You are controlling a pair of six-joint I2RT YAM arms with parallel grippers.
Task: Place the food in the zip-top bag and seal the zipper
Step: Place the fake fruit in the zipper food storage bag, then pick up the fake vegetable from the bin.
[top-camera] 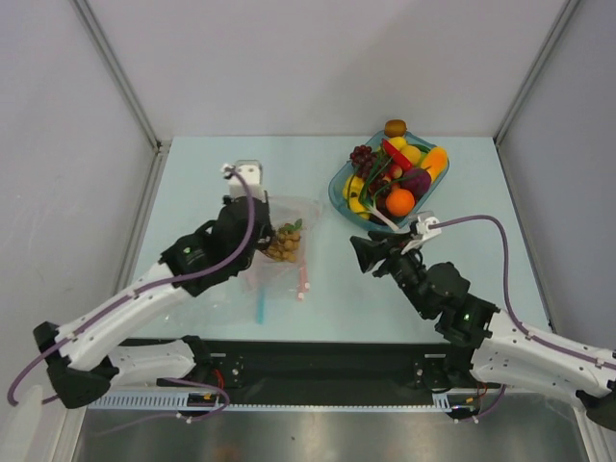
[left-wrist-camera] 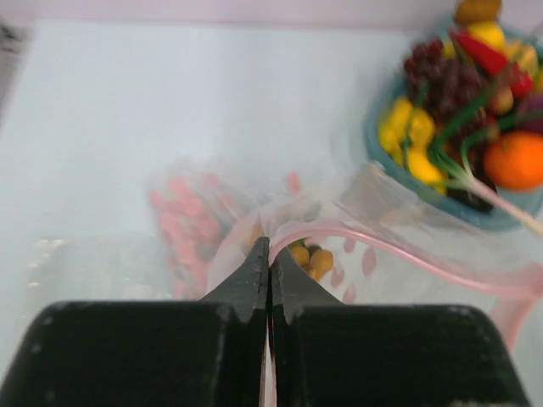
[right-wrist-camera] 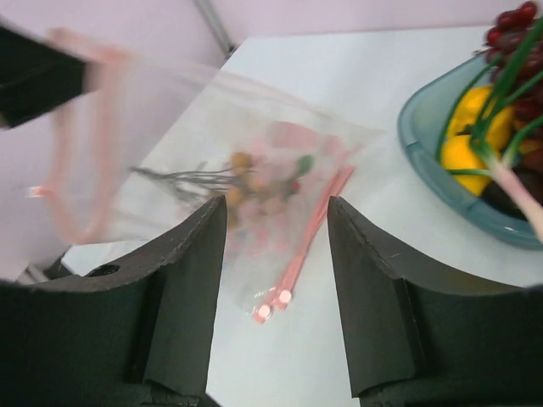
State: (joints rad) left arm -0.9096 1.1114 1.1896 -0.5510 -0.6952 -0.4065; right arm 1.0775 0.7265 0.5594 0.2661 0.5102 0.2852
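Pinching the mouth edge of the zip-top bag (top-camera: 286, 260) at the pink zipper (left-wrist-camera: 399, 243), the left gripper (left-wrist-camera: 269, 254) has its fingers pressed together and holds that edge raised above the desk (top-camera: 212, 173). A tan longan bunch (top-camera: 283, 243) lies inside the bag. The right gripper (right-wrist-camera: 276, 208) hangs with jaws spread and empty, between the bag and the teal tray (top-camera: 339, 192), which holds the other food (top-camera: 399, 200).

No writing, label, brand mark or number can be read in any of the three views. The zip-top bag (top-camera: 281, 277) carries pink printed blotches, but they are too blurred to tell whether they are letters.
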